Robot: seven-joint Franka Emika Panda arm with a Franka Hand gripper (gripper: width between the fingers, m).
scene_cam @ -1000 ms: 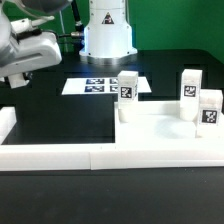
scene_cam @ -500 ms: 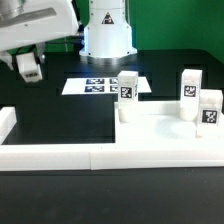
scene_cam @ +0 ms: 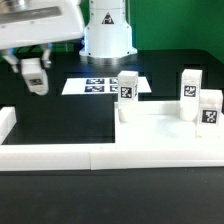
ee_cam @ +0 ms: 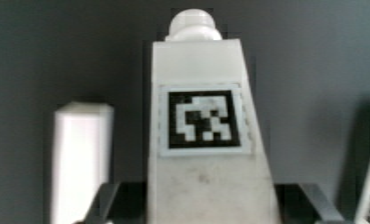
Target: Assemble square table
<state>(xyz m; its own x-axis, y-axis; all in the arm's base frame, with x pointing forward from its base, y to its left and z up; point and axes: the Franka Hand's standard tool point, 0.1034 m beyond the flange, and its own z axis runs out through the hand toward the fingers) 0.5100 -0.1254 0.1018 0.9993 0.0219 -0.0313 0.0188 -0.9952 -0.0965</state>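
Since the earlier frames, the arm has travelled from the far left edge toward the centre of the exterior view, and the jaws (scene_cam: 36, 78) now hang higher, in the upper left of the frame, above the black desk (scene_cam: 60, 115). Clamped between them is one white tagged leg (scene_cam: 36, 76), held upright and clear of the desk surface.

The wrist view confirms the grasp: the held leg (ee_cam: 205, 120) fills the centre of the picture, its square tag facing the camera and its rounded peg pointing away from the wrist. The dark fingers (ee_cam: 114, 200) flank the lower part of the leg on both sides, shut against it.

The tabletop (scene_cam: 160, 125) lies flat in the right half of the exterior view, well apart from the jaws. Three further legs stand upright there:
- one leg (scene_cam: 127, 92) at the tabletop's upper left corner;
- one leg (scene_cam: 190, 92) near the upper right;
- one leg (scene_cam: 209, 110) just beside it, at the right edge of the frame.

The marker board (scene_cam: 100, 85) lies flat on the desk in the upper centre, between the jaws and the tabletop. A long low white border wall (scene_cam: 60, 152) runs across the lower part of the frame.
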